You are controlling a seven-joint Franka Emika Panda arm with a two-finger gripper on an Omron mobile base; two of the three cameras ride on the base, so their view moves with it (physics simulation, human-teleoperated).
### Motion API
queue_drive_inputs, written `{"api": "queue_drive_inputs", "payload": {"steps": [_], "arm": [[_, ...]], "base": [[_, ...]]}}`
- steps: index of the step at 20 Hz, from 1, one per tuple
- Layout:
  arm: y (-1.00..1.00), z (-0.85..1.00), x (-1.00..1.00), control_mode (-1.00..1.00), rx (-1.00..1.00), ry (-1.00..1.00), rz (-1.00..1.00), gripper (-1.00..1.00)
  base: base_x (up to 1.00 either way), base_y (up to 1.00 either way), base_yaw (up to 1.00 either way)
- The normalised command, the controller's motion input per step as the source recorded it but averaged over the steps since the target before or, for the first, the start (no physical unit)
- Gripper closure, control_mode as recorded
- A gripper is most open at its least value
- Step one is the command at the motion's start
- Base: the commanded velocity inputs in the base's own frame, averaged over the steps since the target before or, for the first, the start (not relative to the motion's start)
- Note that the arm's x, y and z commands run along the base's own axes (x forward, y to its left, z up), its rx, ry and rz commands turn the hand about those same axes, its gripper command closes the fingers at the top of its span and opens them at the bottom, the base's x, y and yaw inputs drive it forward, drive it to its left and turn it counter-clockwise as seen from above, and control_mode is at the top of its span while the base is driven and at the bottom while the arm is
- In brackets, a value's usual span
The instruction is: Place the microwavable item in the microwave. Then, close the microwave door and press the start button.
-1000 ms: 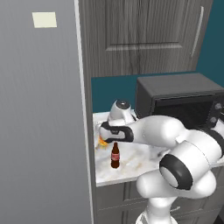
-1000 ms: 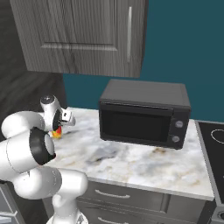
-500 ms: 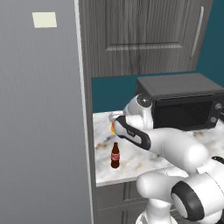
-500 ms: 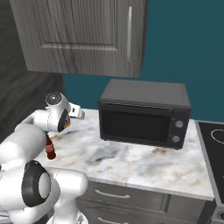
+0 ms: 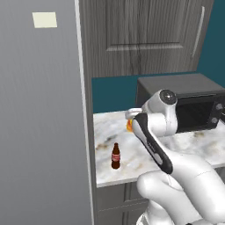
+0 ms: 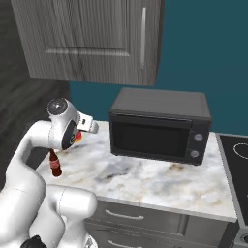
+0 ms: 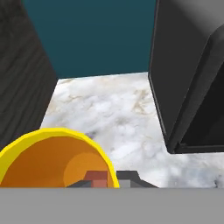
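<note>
The claw (image 7: pixel 107 178) is gripping the small yellow cup with an orange inside (image 7: pixel 52 159) by its rim, its fingers closed tight on the wall, and is holding it up off the white marble table (image 5: pixel 193 143). The cup is hanging left of the dark countertop oven with round knobs (image 6: pixel 160 128), whose door is sitting shut. A brown cola bottle with a red label (image 5: pixel 115 156) is standing upright near the table's front edge.
</note>
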Motion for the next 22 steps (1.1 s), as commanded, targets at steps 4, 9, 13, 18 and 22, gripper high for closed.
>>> {"api": "queue_drive_inputs", "payload": {"steps": [4,9,13,18,22], "arm": [[-0.26,0.68,-0.97,-1.0,0.01,0.0,-0.06,1.0],[-0.26,0.24,-0.92,-1.0,0.02,0.0,-0.08,1.0],[-0.04,0.0,-0.68,-1.0,0.01,0.03,-0.05,1.0],[0.22,-0.15,-0.03,-1.0,-0.04,0.28,-0.01,1.0],[0.06,-0.31,-0.21,-1.0,0.0,0.07,0.0,1.0]], "base": [[0.0,0.0,0.0],[0.0,0.0,0.0],[0.0,0.0,0.0],[0.0,0.0,0.0],[0.0,0.0,0.0]]}}
